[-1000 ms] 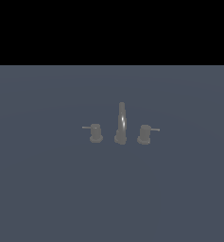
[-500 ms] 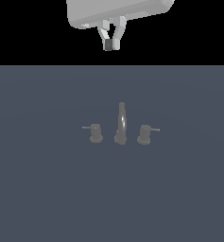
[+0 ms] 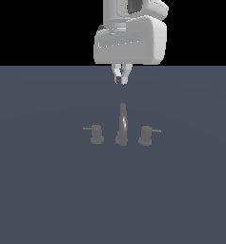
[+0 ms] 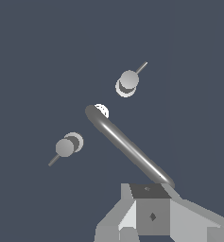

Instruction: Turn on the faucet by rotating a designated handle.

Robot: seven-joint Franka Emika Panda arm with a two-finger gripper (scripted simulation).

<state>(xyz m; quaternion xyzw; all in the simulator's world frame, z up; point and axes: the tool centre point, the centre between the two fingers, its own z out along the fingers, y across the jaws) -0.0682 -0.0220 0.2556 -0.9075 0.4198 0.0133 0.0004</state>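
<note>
**Above the faucet: gripper empty**

On the tabletop (image 3: 38, 200) I see the faucet (image 3: 122, 125), its handles (image 3: 145, 135) on the exterior view's left and right, rods pointing outward. My gripper (image 3: 120, 75) hangs well above the spout, fingers nearly pressed together, pinching nothing.

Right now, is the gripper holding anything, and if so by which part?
Nothing is held. The gripper hangs in the air above the faucet, clear of the spout and of the handles; its fingertips sit close together with nothing between.
</note>
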